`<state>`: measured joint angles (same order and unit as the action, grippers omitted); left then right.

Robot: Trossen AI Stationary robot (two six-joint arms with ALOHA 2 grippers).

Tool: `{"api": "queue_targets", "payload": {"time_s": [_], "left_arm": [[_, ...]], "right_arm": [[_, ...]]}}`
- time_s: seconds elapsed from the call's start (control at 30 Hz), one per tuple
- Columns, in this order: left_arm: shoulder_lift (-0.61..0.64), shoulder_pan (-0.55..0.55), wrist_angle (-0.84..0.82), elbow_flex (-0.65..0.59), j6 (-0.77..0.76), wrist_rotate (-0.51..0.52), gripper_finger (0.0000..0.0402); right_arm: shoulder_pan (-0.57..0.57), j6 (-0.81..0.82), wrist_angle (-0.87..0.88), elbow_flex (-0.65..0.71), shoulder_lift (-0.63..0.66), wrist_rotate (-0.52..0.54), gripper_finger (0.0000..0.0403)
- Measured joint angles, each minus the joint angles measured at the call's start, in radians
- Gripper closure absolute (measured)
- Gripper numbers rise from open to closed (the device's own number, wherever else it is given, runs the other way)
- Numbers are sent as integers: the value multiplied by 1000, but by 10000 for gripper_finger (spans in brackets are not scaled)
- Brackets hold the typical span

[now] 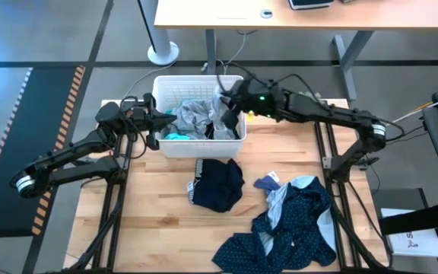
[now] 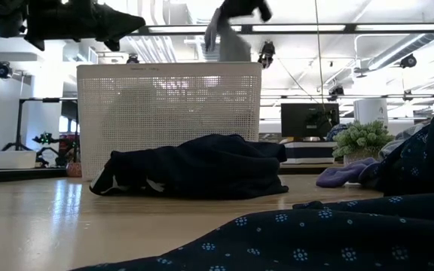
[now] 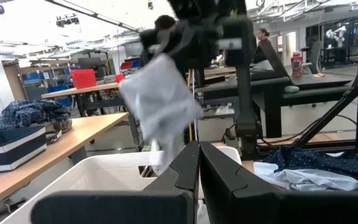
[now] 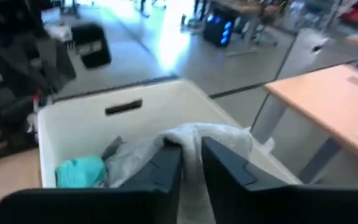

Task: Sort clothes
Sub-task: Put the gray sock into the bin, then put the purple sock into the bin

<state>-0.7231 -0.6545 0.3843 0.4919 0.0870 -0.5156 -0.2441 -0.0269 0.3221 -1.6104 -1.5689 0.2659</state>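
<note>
A white ribbed basket [image 1: 198, 146] stands at the table's far middle. It holds a teal garment [image 4: 82, 169] and grey clothes [image 1: 192, 116]. My right gripper [image 1: 230, 106] is above the basket's right part, opening to let go of a light grey garment [image 3: 160, 106] that hangs over the basket. My left gripper [image 1: 170, 117] hovers shut at the basket's left rim and touches nothing. A dark navy garment with white lettering [image 1: 217, 183] lies in front of the basket. A navy dotted garment [image 1: 295, 224] and a light blue one [image 1: 280, 199] lie near right. My right gripper still has a bunched upper part of the light grey garment [image 4: 191, 146] between its two fingers. The fingers come from the table's right, slanting slightly down. The garment hangs slack below them [image 3: 166, 134], over the inside of the basket. Whether its lower end rests on the clothes there I cannot tell.
A small fuzzy green plant [image 2: 360, 139] stands at the table's right beyond the dotted garment. A small purple-blue piece [image 1: 267, 182] lies beside the light blue garment. Bare wood shows at the table's near left [image 1: 150, 228].
</note>
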Motion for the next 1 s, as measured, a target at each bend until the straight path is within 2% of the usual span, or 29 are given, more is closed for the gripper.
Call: {"api": "queue_targets", "payload": {"time_s": [0.07, 0.23, 0.4, 0.63, 0.8, 0.9, 1.0], "left_arm": [[-3, 0, -1, 0, 1, 0, 402], [-16, 0, 1, 0, 6, 0, 402], [-22, 0, 1, 0, 6, 0, 402], [-22, 0, 1, 0, 2, 0, 402], [-22, 0, 1, 0, 1, 0, 402], [-22, 0, 1, 0, 1, 0, 402], [-22, 0, 1, 0, 1, 0, 402]], "right_arm": [[-15, 0, -1, 0, -33, -36, 324], [-30, 32, 81, -53, -112, -40, 249], [-28, 40, 226, -194, -188, -39, 184], [-23, 33, 446, -432, -250, -38, 117], [-20, 29, 681, -561, -264, -38, 91], [-19, 58, 841, -617, -265, -43, 92], [-11, 90, 1005, -646, -261, -111, 105]]}}
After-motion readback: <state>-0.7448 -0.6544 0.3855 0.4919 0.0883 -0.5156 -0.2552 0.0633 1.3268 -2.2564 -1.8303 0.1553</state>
